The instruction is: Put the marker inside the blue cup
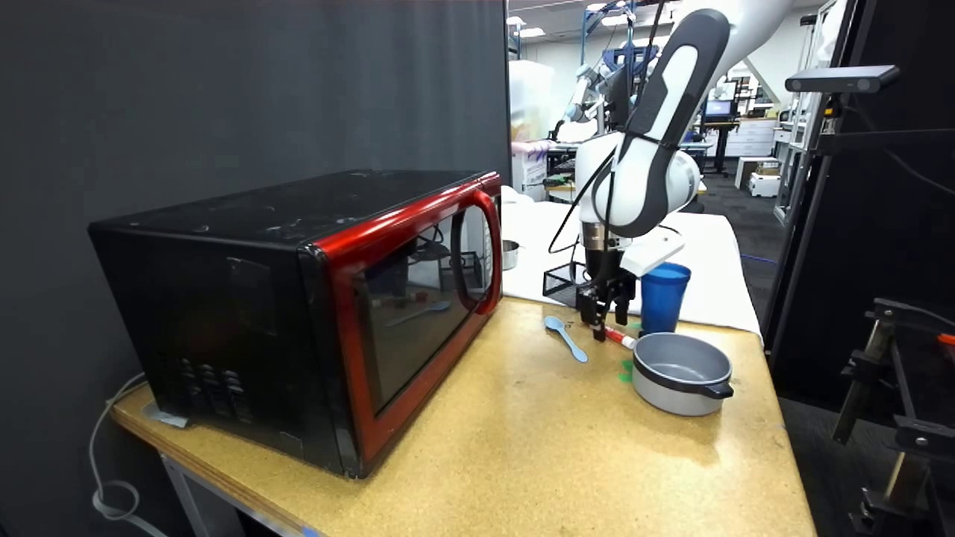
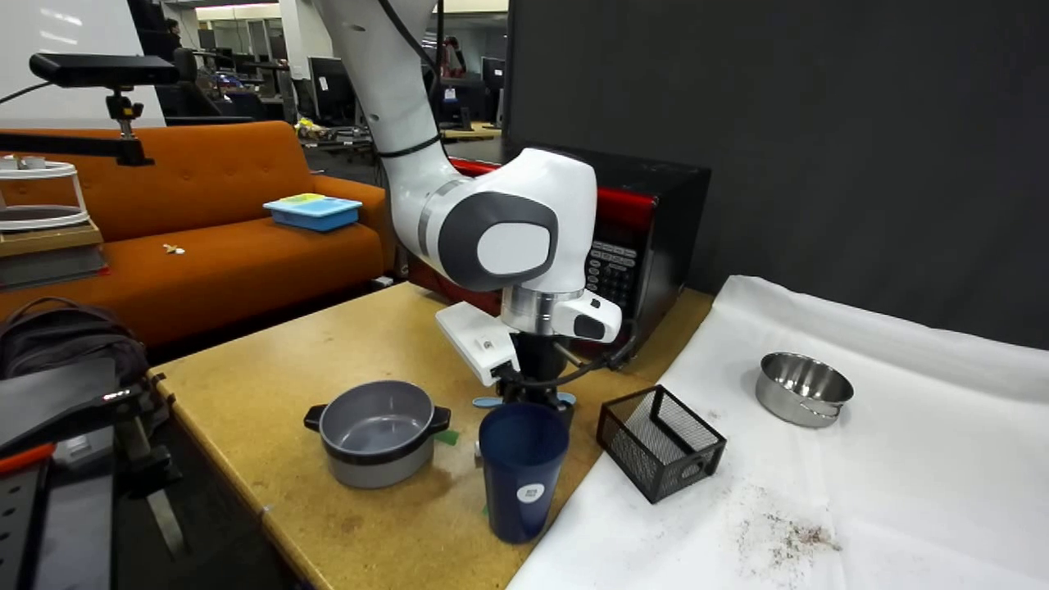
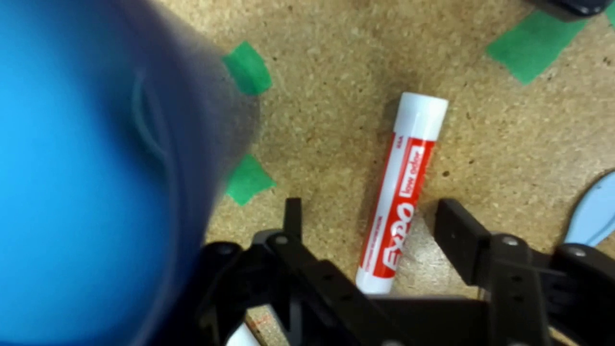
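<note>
The marker (image 3: 401, 192), red with white ends, lies flat on the table in the wrist view. It also shows in an exterior view (image 1: 619, 338). My gripper (image 3: 370, 211) is open, with one finger on each side of the marker and a gap to both. The gripper is low over the table in an exterior view (image 1: 610, 321). The blue cup (image 3: 72, 192) stands upright close beside the gripper's left finger in the wrist view. It shows in both exterior views (image 1: 664, 298) (image 2: 524, 467). The cup hides the gripper's fingertips and most of the marker in an exterior view.
A grey pot (image 1: 683, 403) with black handles stands near the marker's far end. A light blue spoon (image 1: 567, 339) lies on the other side. A black mesh basket (image 2: 660, 447), a metal bowl (image 2: 803, 389) and a red-black microwave (image 1: 298, 298) stand around.
</note>
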Available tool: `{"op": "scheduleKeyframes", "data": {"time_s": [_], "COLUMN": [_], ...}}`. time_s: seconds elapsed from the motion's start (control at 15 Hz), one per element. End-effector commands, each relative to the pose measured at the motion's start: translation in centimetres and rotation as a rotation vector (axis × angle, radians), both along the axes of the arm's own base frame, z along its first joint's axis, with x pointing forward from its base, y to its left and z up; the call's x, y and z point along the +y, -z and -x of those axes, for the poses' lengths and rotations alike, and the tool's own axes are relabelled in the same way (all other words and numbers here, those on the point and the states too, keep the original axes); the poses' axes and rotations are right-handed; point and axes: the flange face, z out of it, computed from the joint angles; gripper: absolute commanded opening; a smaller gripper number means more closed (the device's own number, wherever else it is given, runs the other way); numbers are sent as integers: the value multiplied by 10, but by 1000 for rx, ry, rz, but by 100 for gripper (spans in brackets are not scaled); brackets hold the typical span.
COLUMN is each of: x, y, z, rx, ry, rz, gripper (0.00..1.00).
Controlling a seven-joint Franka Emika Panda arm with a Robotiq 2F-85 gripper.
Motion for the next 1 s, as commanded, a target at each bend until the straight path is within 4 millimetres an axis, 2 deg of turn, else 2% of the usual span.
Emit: {"op": "scheduleKeyframes", "data": {"time_s": [0.0, 0.33, 0.4, 0.53, 0.73, 0.93], "x": [1, 7, 6, 0, -16, -38], "y": [3, 2, 2, -9, -54, -120], "z": [-6, -11, -11, -10, -7, -1], "rx": [33, 52, 58, 44, -67, -237], "ry": [-6, -17, -16, -12, -42, -72], "rz": [-15, -29, -34, -50, -76, -96], "gripper": [40, 5, 1, 5, 5, 5]}}
